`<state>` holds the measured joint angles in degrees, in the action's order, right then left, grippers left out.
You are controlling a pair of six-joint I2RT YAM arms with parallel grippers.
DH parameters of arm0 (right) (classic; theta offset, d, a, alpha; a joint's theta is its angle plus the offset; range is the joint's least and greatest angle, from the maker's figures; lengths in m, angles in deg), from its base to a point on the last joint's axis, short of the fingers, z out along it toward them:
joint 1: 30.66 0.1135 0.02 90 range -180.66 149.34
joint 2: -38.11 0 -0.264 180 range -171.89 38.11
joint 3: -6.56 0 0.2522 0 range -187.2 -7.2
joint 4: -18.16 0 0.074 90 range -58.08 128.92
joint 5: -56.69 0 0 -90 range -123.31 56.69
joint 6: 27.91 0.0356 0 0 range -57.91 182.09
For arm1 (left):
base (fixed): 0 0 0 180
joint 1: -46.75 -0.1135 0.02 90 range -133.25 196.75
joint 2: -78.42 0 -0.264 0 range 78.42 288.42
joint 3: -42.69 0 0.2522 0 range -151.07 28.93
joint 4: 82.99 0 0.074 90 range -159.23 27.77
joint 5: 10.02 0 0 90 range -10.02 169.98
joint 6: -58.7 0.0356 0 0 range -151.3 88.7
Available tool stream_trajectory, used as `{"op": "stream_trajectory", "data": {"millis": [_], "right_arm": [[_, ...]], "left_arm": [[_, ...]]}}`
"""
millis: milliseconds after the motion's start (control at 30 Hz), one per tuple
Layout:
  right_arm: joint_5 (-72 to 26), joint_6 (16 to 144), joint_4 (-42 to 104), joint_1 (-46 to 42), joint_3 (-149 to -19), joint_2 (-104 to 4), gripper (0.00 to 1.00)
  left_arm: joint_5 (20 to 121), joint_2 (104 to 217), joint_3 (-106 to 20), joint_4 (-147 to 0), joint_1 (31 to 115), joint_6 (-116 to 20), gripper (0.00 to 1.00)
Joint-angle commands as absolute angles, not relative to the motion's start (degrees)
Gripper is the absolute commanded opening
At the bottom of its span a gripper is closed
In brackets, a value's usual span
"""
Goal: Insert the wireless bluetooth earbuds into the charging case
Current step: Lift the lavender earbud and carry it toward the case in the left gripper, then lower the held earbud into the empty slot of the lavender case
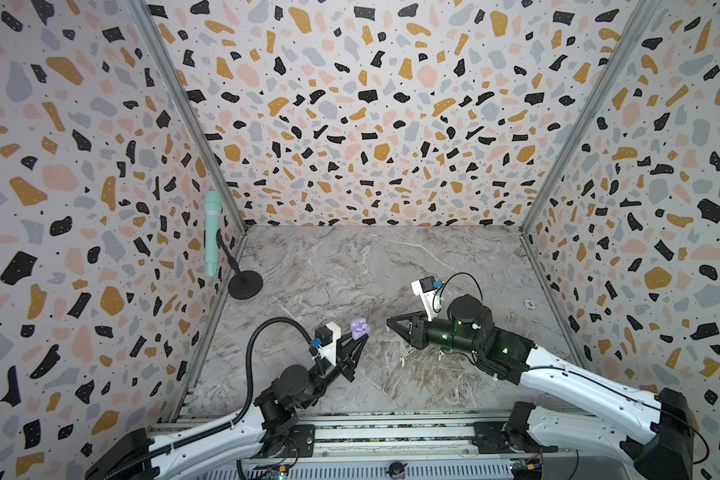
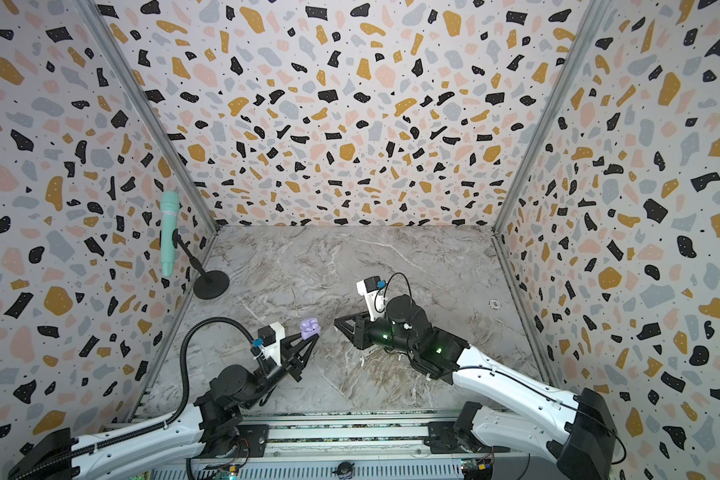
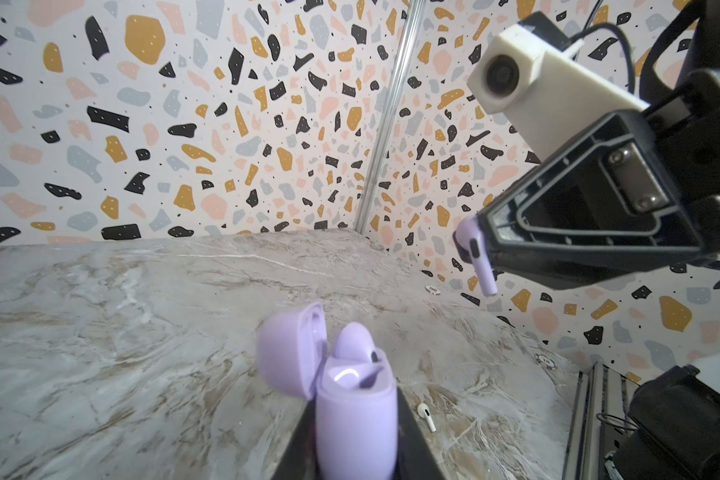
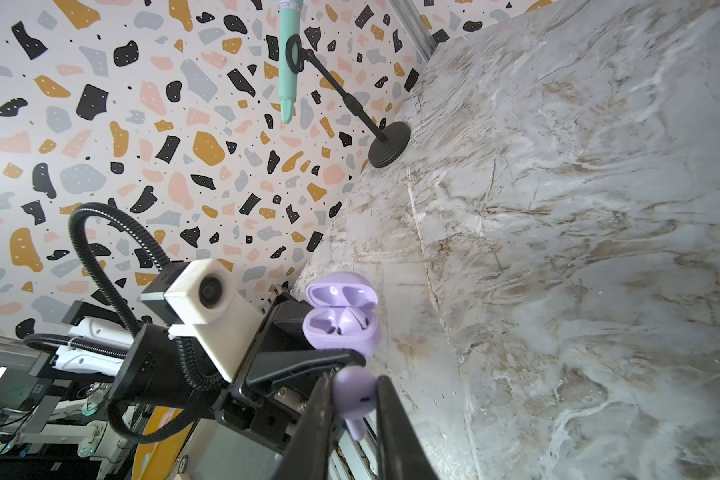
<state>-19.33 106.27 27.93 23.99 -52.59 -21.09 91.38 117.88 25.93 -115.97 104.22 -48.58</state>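
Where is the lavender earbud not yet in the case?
Seen in both wrist views, the lavender earbud is clamped in the right end effector, just right of the open lavender case the left end effector holds.

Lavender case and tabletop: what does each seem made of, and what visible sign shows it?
Lavender case: likely plastic, matte outside, glossy inside where a highlight gleams. Tabletop: marble look, grey with white and brown veins; stone or printed laminate, cannot tell.

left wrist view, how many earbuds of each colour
lavender earbuds: 2, one in the case, one in the right claw
white earbuds: 1, on the table
total: 3
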Motion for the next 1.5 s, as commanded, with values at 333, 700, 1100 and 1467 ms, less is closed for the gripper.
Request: {"op": "stream_trajectory", "data": {"millis": [333, 700, 1100, 1467], "right_arm": [[-18.14, 104.45, 20.69, 26.72, -54.75, -22.18, 0.21], [-19.51, 104.41, 16.66, 29.59, -54.66, -24.29, 0.21], [-20.23, 105.26, 13.16, 30.94, -53.52, -26.0, 0.21], [-20.94, 106.02, 11.09, 31.05, -51.5, -26.58, 0.2]], "left_arm": [[88.52, 119.6, 27.57, -128.85, 106.52, -48.52, 0.0], [87.1, 121.0, 28.25, -131.02, 107.04, -48.79, 0.0], [86.48, 120.62, 28.61, -132.02, 107.13, -48.94, 0.0], [85.79, 119.85, 29.11, -133.72, 107.14, -49.84, 0.0]]}}
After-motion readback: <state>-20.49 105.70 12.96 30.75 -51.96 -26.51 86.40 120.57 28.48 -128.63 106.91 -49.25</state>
